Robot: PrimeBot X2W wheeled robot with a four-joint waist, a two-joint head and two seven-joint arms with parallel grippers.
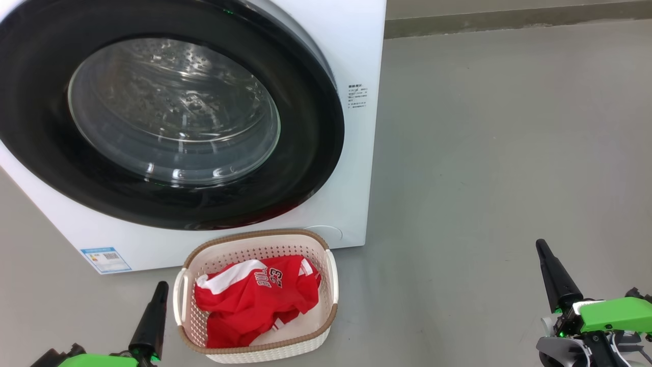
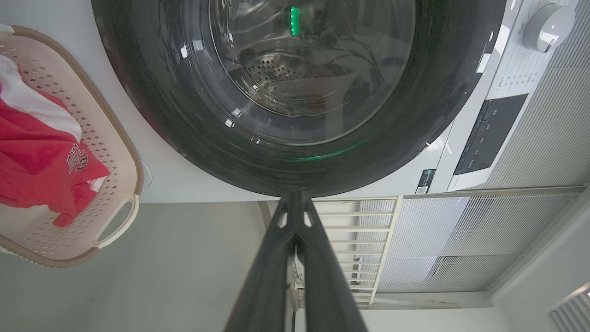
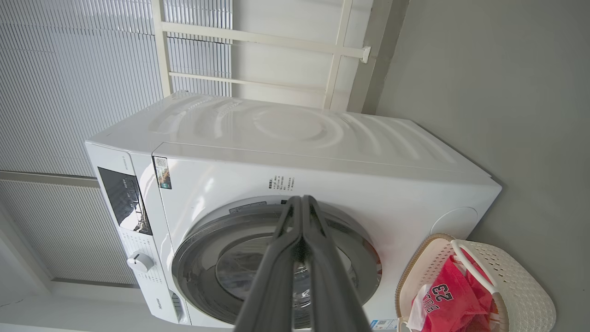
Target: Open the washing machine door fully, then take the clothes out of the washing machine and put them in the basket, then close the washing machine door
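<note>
I log: one big white front-loading washing machine [image 1: 356, 76], its one round black-rimmed glass door [image 1: 316, 127] shut; one cream perforated plastic basket [image 1: 254, 235] on grey floor [image 1: 484, 153] just before it, holding one heap of red white-trimmed clothes [image 1: 249, 306]; left gripper [image 1: 161, 289], right gripper [image 1: 542, 250], both pinched closed, empty

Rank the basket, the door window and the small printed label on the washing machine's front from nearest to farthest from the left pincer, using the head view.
1. basket: on the floor, just right of the left pincer.
2. door window: higher up, in the middle of the black door.
3. printed label: upper right on the white front, beyond the door's rim.
</note>
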